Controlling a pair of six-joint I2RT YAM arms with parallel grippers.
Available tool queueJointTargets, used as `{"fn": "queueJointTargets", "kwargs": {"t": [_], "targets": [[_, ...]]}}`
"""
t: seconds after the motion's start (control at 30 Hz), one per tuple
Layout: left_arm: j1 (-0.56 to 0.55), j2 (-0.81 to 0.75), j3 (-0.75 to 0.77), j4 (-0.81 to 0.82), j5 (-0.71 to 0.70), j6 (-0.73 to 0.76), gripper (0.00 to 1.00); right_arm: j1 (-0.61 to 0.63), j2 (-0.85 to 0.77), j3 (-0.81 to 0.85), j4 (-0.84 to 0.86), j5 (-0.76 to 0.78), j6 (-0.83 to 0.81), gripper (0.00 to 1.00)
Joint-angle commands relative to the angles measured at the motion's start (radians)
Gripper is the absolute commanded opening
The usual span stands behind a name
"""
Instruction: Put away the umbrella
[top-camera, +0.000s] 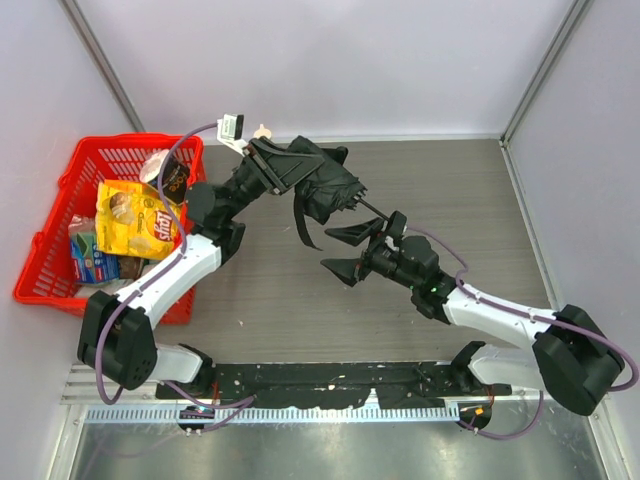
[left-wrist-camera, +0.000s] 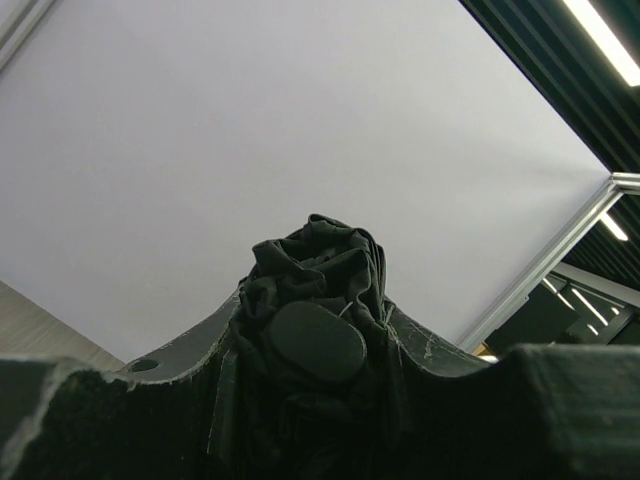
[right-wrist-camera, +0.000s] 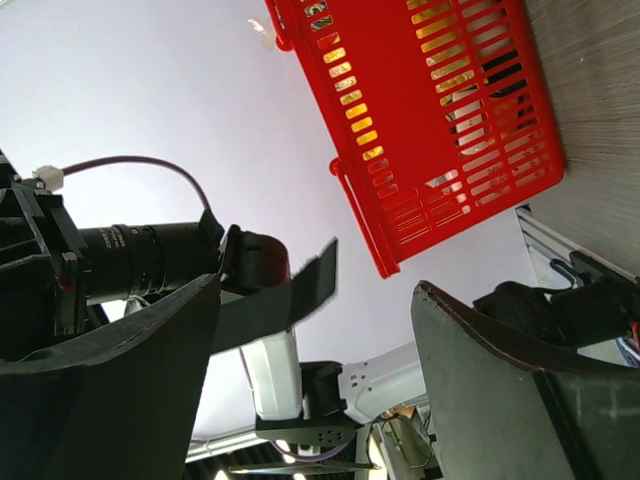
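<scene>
The black umbrella (top-camera: 320, 180) is held above the table at the back middle, its dark fabric bunched. My left gripper (top-camera: 268, 166) is shut on its fabric end, which fills the jaws in the left wrist view (left-wrist-camera: 315, 340). A thin shaft runs from the fabric toward my right gripper (top-camera: 345, 250). A black strap (top-camera: 303, 225) hangs from the fabric and shows in the right wrist view (right-wrist-camera: 285, 295). My right gripper is open and empty, just right of the hanging strap.
A red basket (top-camera: 60, 205) stands at the left edge, holding a yellow snack bag (top-camera: 135, 215) and other packets. It also shows in the right wrist view (right-wrist-camera: 430, 110). White walls enclose the table at the back and sides.
</scene>
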Motion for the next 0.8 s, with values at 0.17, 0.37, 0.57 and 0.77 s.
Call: {"fn": "queueJointTargets", "kwargs": {"t": [0.17, 0.37, 0.57, 0.77], "targets": [[-0.002, -0.013, 0.040, 0.114, -0.019, 0.003, 0.00, 0.066, 0.064, 0.045, 0.174, 0.062, 0.103, 0.77], [-0.002, -0.010, 0.043, 0.115, -0.020, 0.003, 0.00, 0.110, 0.061, 0.043, 0.177, 0.095, 0.124, 0.74], [-0.006, 0.000, 0.034, 0.134, -0.022, -0.012, 0.00, 0.121, 0.073, 0.066, 0.195, 0.108, 0.132, 0.67], [-0.015, -0.007, 0.011, 0.152, -0.031, -0.039, 0.00, 0.121, 0.104, 0.077, 0.235, 0.135, 0.141, 0.50]]}}
